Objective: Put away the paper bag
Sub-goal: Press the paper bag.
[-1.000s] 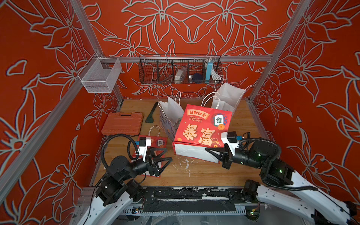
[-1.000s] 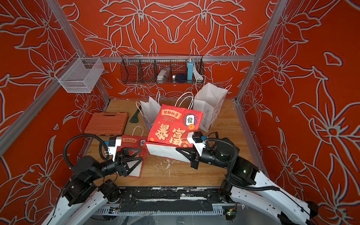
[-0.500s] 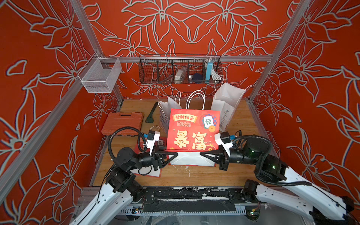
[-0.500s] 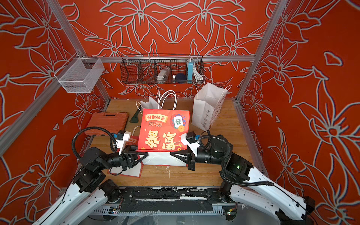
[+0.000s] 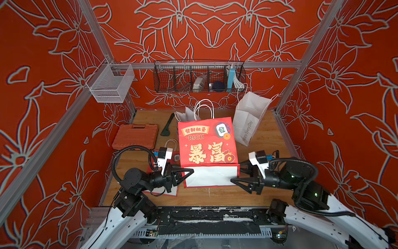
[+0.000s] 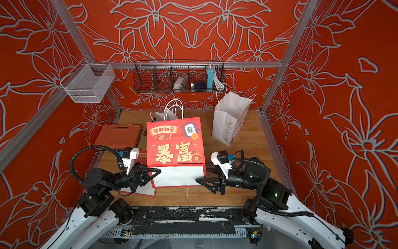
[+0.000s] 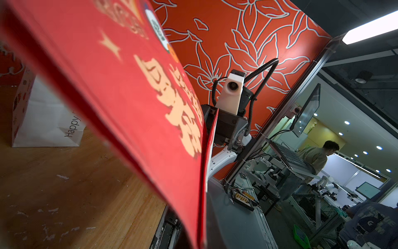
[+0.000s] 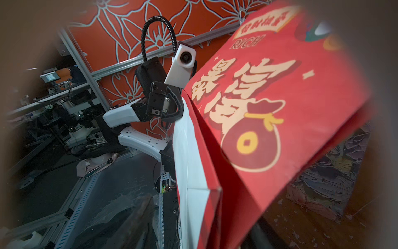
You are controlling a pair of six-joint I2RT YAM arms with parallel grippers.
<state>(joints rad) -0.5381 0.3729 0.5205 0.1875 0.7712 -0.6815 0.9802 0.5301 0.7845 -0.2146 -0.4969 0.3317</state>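
Red-faced and gold-lettered: found the paper bag (image 5: 206, 142) over the middle of the desk (image 5: 215, 197), nearer the front edge than the back, printed face tipped up toward the top cameras, white base panel turned to the front edge, top edge toward the back edge. Saw the base well clear of the wood. Saw the left gripper (image 5: 185, 173) at the bag's lower left corner, jaws pressed together on the paper edge, holding the bag. Checked the same clamp in the right wrist view: left gripper (image 8: 170, 105) hard against the paper bag (image 8: 280, 97). Found the right gripper (image 5: 235, 172) at the lower right corner, jaws spread apart and clamping nothing, nearer finger tip against the white base panel, other finger just behind the bag's right edge.

Noted a flat red bag (image 5: 172, 191) lying under the left gripper toward the front left corner. Noted an orange case (image 5: 135, 137) along the left edge, with a black tool (image 5: 167, 127) just beside it. Spotted a white bag (image 5: 247, 120) upright toward the back right corner, well apart from both grippers, and another white bag (image 5: 186, 114) directly behind the red one. Saw a black wire basket (image 5: 199, 77) on the back rail and a white mesh basket (image 5: 109, 84) on the left rail, both above the desk.
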